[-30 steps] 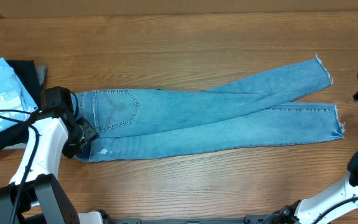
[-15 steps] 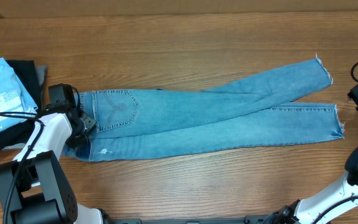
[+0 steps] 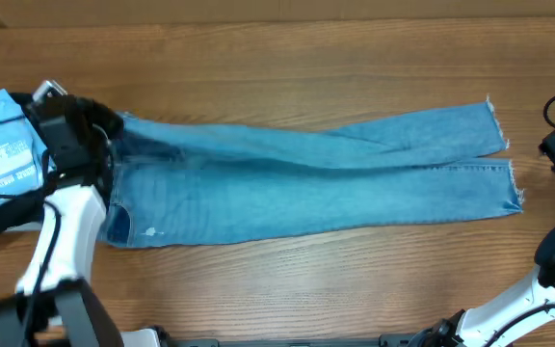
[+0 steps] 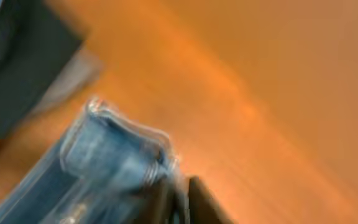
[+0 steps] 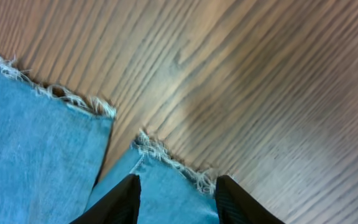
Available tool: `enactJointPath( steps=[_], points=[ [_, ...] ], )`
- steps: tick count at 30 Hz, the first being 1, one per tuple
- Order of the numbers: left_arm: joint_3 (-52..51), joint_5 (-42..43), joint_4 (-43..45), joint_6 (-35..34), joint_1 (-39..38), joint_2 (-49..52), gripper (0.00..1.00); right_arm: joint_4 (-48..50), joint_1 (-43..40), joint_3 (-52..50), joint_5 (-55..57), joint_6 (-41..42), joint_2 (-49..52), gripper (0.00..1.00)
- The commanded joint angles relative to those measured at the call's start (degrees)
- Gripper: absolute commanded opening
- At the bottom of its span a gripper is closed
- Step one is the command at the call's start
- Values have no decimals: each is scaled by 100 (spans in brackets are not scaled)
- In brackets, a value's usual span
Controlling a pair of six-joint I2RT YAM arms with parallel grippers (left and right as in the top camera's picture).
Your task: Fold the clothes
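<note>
The jeans [image 3: 306, 188] lie along the surface [image 3: 277, 58], long axis left to right, waist left and frayed hems right. Just off the hems, the right gripper [image 5: 176, 205] stands wide and empty. At the waist's far corner, the left gripper [image 3: 99, 135] pinches the lifted waistband.

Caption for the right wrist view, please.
Open right tool poised over frayed ankle hems of the jeans on the wooden table.

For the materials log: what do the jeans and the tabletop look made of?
Jeans: light-wash denim, matte, with frayed white threads at the ankle hems. Table: wood or wood-look laminate, smooth, with long grain lines and a soft sheen.
</note>
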Motion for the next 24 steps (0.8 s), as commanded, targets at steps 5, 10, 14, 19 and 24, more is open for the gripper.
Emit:
enactJointPath(
  steps=[5,10,14,19,24],
  points=[
    [186,623,839,116,-103,1930,41,-68,7,111,-46,-22,-138,43],
    [203,1659,-356,734,-118,214,34,-50,11,109,-63,-22,-138,43],
    [203,1589,-2337,2837,-1117,-1032,34,-44,31,109,-197,-22,-138,43],
    [201,483,-2603,5451,-3429,-225,35,-28,33,109,-363,-20,-138,43],
    [203,-645,-1963,6225,-4704,1093,42,-28,33,109,-393,-17,-138,43]
  ],
)
